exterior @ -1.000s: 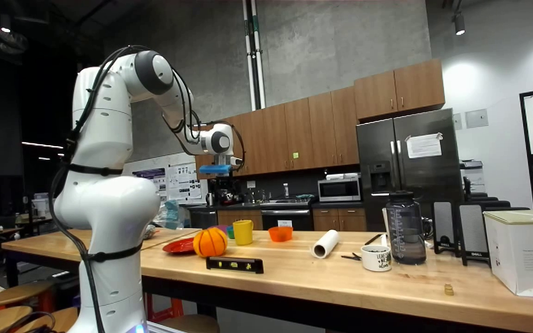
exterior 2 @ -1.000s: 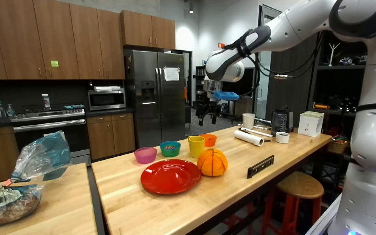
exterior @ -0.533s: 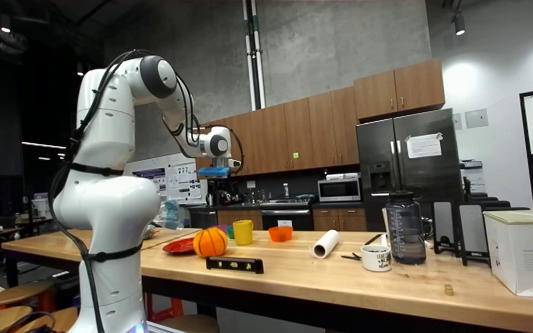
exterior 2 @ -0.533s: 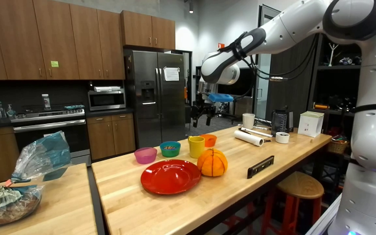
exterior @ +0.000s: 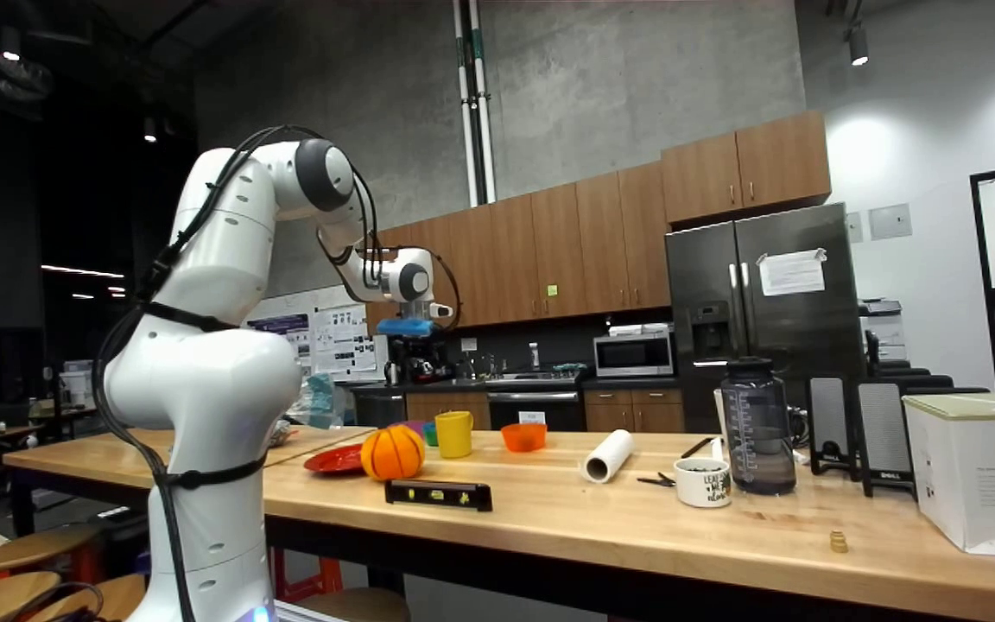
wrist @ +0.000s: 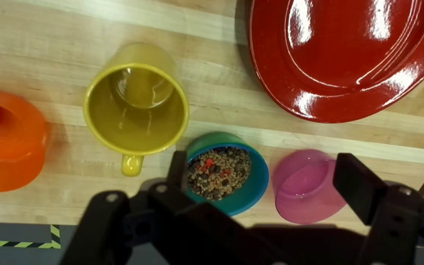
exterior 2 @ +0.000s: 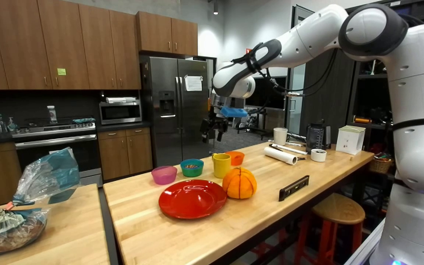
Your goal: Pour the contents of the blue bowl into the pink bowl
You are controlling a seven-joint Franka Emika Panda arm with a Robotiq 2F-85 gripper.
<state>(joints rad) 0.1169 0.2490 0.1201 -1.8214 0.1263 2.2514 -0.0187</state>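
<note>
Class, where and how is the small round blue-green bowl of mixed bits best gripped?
Probably at the rim of the small round blue-green bowl, on its lower side in the wrist view, clear of the round pink bowl. The black gripper should come down from above, one finger inside, one outside: the bowl stands upright, open-topped, and bare inner wall shows there.

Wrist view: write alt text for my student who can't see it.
Open black fingers frame a blue bowl of small mixed bits and a pink bowl beside it. Nearby: a yellow mug, red plate and orange bowl.
</note>
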